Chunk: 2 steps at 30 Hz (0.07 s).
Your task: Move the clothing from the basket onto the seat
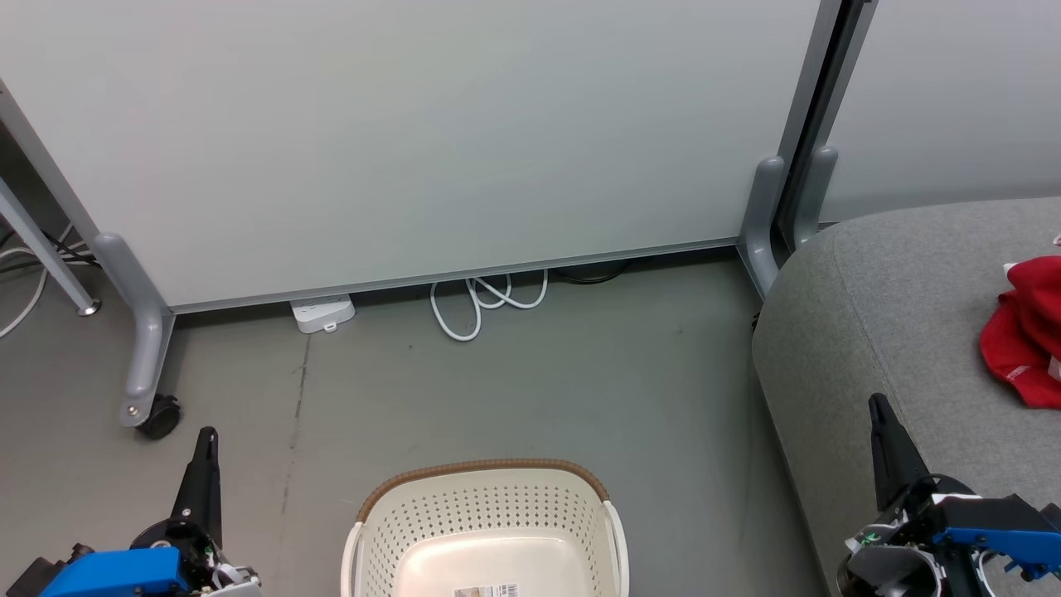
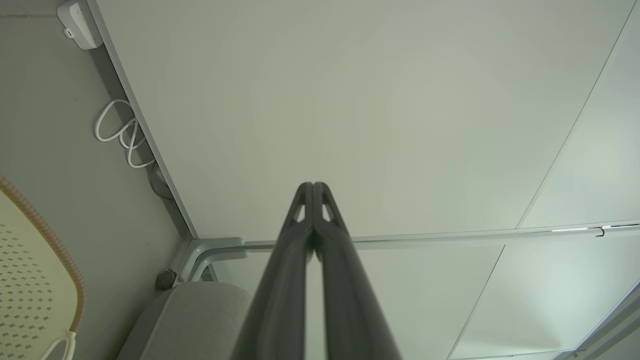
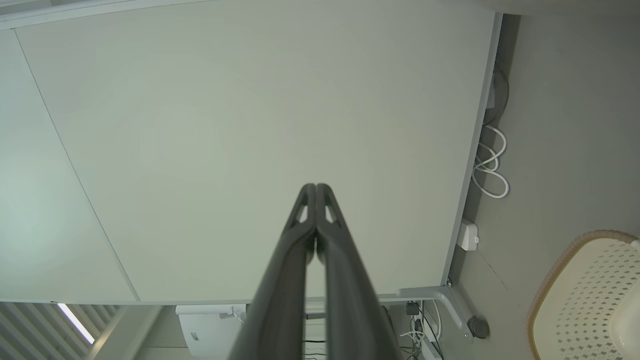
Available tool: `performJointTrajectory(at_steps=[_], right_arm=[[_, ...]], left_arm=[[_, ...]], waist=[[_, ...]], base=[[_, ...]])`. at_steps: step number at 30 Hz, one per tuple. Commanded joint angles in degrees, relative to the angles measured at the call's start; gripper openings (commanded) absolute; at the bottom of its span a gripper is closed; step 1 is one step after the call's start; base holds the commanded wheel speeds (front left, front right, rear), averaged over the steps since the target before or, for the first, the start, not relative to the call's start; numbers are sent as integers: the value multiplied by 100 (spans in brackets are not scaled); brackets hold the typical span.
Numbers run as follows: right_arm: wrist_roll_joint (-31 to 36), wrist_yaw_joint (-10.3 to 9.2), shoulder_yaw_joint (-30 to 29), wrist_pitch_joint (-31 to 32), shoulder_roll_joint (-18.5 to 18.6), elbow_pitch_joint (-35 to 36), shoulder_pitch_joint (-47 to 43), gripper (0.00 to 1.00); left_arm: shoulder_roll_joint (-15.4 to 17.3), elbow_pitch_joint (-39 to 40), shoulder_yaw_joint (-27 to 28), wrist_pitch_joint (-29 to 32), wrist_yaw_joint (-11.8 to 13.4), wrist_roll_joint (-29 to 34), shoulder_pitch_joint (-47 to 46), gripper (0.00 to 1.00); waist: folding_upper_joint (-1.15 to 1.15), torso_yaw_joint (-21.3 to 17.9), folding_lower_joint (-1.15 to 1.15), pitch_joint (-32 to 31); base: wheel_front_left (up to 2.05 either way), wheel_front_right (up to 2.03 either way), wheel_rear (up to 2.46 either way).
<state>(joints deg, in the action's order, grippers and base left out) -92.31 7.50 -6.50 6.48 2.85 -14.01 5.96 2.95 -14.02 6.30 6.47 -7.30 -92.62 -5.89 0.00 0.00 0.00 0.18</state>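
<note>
The cream basket [image 1: 485,531] with a brown rim stands on the floor at the bottom centre, with nothing showing inside but a label. Red clothing [image 1: 1028,332] lies on the grey seat [image 1: 903,332] at the right edge. My left gripper [image 1: 207,439] is shut at the lower left, left of the basket. Over the seat's front part at the lower right, my right gripper [image 1: 877,406] is shut too, well short of the clothing. Both wrist views show fingertips pressed together with nothing held: left gripper [image 2: 313,186], right gripper [image 3: 316,187]. The basket rim [image 2: 45,230] and the basket [image 3: 585,295] show at their edges.
A pale partition panel [image 1: 414,133] on grey wheeled feet [image 1: 145,365] stands behind the basket. A white power strip [image 1: 323,313] and looped white cable [image 1: 485,300] lie at its base. A table leg [image 1: 41,249] is at the far left. Bare grey floor [image 1: 539,390] lies between the panel and the basket.
</note>
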Motion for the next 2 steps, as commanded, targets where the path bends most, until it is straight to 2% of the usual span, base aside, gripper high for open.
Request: performJointTrajectory(at_steps=[1,2], right_arm=[[-20,-2,-7,9,5,-6,58,0],[-20,-2,-7,9,5,-6,58,0]], left_arm=[[18,14,27,6,-35,13,-66,0],[18,14,28,7,-35,13,-66,0]], waist=[[0,0,0,0],[0,0,0,0]], base=[[0,0,0],[0,0,0]])
